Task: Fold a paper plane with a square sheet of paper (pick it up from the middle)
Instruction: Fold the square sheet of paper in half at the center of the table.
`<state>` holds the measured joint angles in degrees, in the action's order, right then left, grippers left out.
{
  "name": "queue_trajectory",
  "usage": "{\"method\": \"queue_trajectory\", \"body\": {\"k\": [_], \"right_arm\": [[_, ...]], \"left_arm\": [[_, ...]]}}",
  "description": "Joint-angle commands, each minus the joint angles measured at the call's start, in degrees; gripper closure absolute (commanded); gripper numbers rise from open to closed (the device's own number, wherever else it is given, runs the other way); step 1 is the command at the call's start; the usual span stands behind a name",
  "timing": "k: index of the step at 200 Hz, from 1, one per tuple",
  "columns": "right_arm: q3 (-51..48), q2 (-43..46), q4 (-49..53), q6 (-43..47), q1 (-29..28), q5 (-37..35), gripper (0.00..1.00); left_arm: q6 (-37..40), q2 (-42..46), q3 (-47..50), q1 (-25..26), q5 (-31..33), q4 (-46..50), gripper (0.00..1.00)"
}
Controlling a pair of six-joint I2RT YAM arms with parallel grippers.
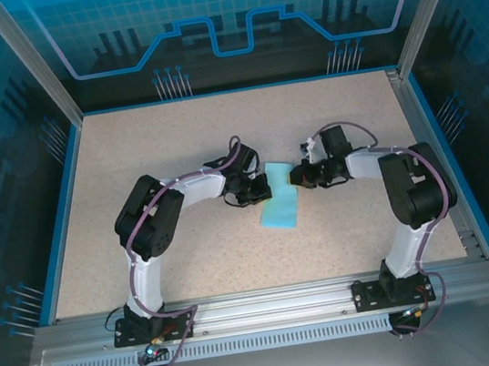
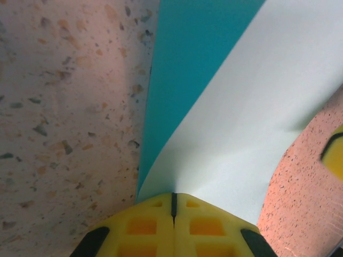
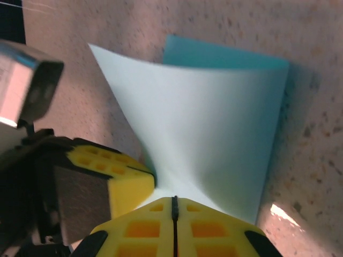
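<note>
Barely begun: left gripper & right gripper each pinch the square sheet of paper, curled over w/o crease; all folds left.

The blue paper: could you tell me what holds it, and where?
The left gripper pinches the left edge of the sheet; the right gripper, its right edge.

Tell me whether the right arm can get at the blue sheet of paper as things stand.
Yes, apparently: the right gripper is shut on the sheet of paper, with the left gripper pinching it close beside; nothing blocks it.
</note>
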<state>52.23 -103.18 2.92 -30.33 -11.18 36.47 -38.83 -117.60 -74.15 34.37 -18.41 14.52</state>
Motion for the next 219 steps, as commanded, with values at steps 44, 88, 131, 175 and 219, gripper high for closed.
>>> {"method": "queue_trajectory", "body": {"k": [44,88,131,175,219], "right_arm": [[0.91,-6.60,1.88,1.74,0.82,-2.57,0.93],[2.37,-5.93,4.46,2.68,0.74,-2.81,0.92],[5.17,-2.50,5.94,2.65,2.15,-0.59,0.92],[7.80,-6.64,5.39,2.51,3.03,0.61,0.92],[8.55,-11.08,6.85,2.73,3.01,-2.60,0.91]], "left_arm": [[1.12,-2.11,0.13,0.34,2.23,4.99,1.00],[1.17,-2.19,0.10,0.34,2.23,4.98,1.00],[1.21,-2.09,0.09,0.34,2.32,5.07,1.00],[1.06,-2.10,-0.02,0.26,2.07,5.07,1.00],[1.12,-2.09,-0.03,0.30,1.89,4.97,1.00]]}}
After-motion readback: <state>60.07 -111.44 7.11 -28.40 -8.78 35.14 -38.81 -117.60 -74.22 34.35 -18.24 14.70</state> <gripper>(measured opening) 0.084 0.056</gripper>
